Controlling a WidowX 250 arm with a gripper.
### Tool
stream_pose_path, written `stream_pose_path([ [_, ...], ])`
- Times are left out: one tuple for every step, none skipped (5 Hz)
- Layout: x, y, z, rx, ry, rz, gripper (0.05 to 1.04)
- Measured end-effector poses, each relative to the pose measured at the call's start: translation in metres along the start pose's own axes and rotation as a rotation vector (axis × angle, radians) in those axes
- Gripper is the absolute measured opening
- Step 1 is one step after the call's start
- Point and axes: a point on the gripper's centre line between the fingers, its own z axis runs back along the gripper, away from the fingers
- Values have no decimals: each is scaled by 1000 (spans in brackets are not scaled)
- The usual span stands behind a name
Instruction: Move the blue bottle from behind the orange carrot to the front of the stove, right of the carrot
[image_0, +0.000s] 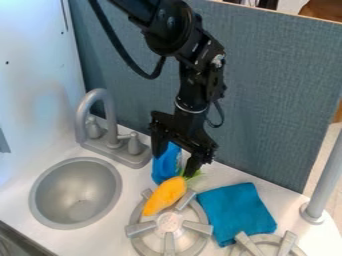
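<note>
In the camera view, you have one arm (192, 60) above one white surface (133, 179). Your count is one carrot (165, 195), one bottle (165, 165), one cloth (237, 210), one sink (75, 195), one faucet (81, 120) with two handles, two burners and one pole (327, 180). One burner (140, 229) is nearly whole; the second burner (250, 245) is cut off by the bottom edge.

Your arm enters from the top edge, left of centre, bends at a thick black joint and drops nearly straight down. A black cable loops at its left. Your pincer (174, 165) points down with its two fingers apart, one farther left and higher in the picture, the other at the carrot's green top; you cannot tell whether they touch.

The orange carrot lies at a slant over the back of the nearly whole burner, its green top toward your pincer and its tip toward the lower left. The blue bottle stands just behind it. The folded blue cloth lies right of that burner; the round grey sink and faucet are at the left. A blue-grey panel (267, 90) rises behind the surface.
</note>
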Motion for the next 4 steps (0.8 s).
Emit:
stream_pose_path([
  [-4,-1,-11,3,35,-1,1001],
  [6,3,-9,-18,11,43,1001],
  [24,31,-27,-30,29,137,1001],
  [39,48,-28,-19,18,178,1001],
])
